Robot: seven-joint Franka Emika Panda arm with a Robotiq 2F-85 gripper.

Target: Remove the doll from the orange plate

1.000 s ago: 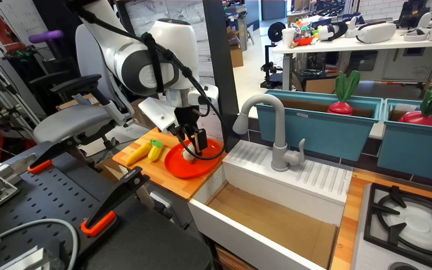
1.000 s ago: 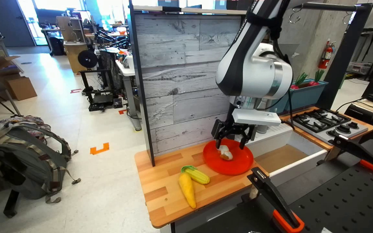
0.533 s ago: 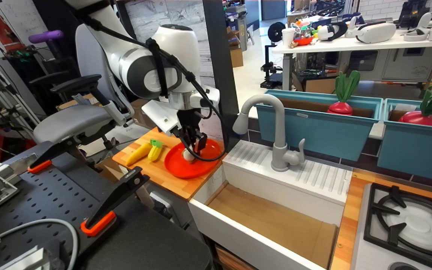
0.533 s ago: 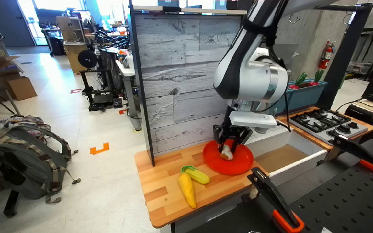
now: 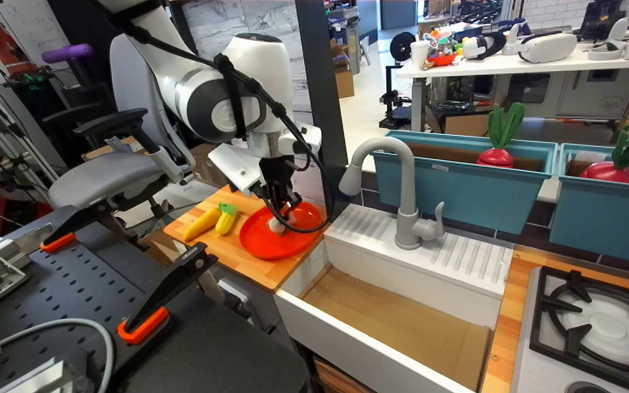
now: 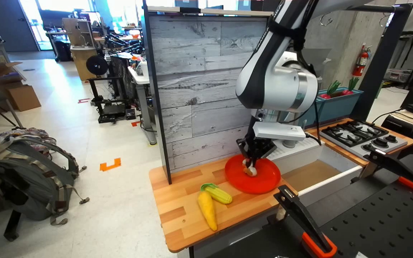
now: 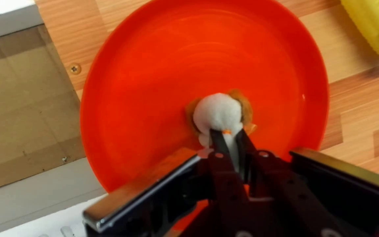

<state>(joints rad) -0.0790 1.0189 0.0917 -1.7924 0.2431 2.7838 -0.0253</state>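
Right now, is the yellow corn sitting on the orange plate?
No, the corn lies on the wooden counter, apart from the orange plate.

A lab, by its robot arm (image 6: pixel 281 87); in an exterior view, 3D printer (image 6: pixel 113 108) far left; perforated bench (image 6: pixel 375 215) near right.

The wooden countertop (image 6: pixel 177 206) has a butcher-block surface of lighter and darker sections. The orange plate (image 6: pixel 265 182) lies flat on it, beside one edge. A screw (image 7: pixel 74 68) is set in the surface between the plate and that edge. Apart from the plate lies the toy corn (image 6: pixel 221 195), green at one end. A yellow tapered item (image 6: pixel 207 211) lies just beside the corn.
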